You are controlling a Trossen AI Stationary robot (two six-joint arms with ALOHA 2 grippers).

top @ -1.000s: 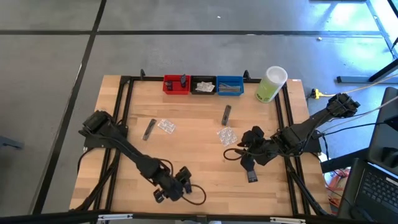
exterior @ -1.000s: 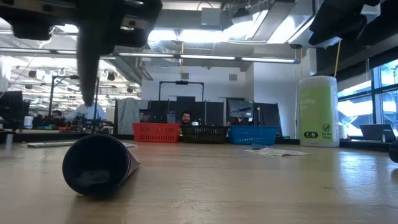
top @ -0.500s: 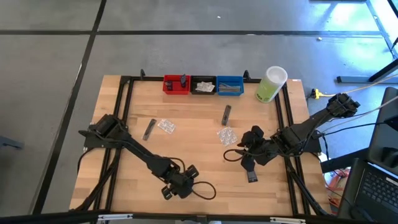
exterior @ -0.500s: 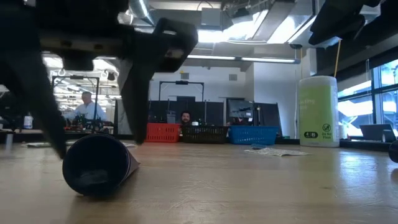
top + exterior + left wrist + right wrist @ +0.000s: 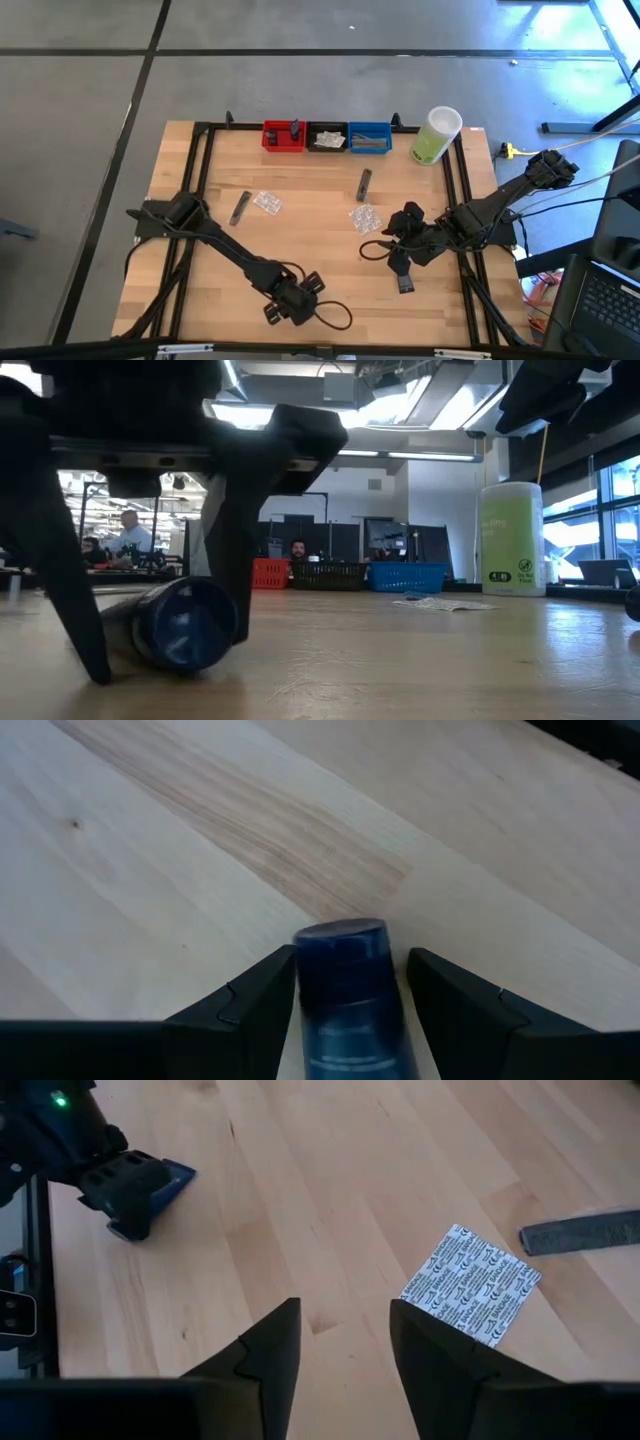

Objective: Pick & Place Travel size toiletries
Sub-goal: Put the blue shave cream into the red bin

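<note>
A dark navy mini tube (image 5: 345, 995) lies on its side on the wood near the table's near edge. My left gripper (image 5: 296, 302) is open and down over it, one finger on each side (image 5: 185, 625). My right gripper (image 5: 340, 1350) hangs open above the right middle of the table (image 5: 398, 262), with nothing between its fingers. A clear packet (image 5: 365, 218) and a grey sachet (image 5: 363, 183) lie flat ahead of it. Another sachet (image 5: 241, 207) and packet (image 5: 266, 202) lie at mid left. My left gripper comes from above, slanting down, its fingers lying along the tube's two long sides. One finger (image 5: 262, 1000) stands right against the tube's side (image 5: 303, 982); the other (image 5: 455, 1005) is a small gap away. The tube lies flat on the table.
Red (image 5: 283, 135), black (image 5: 327, 137) and blue (image 5: 370, 137) bins stand in a row at the far edge, with items in them. A tall pale-green container with a white lid (image 5: 435, 135) stands to their right. People show in the room beyond the table.
My left gripper has sunk onto the navy tube, so its fingers now stand either side of it. The tube has slid a little toward the table's right.
</note>
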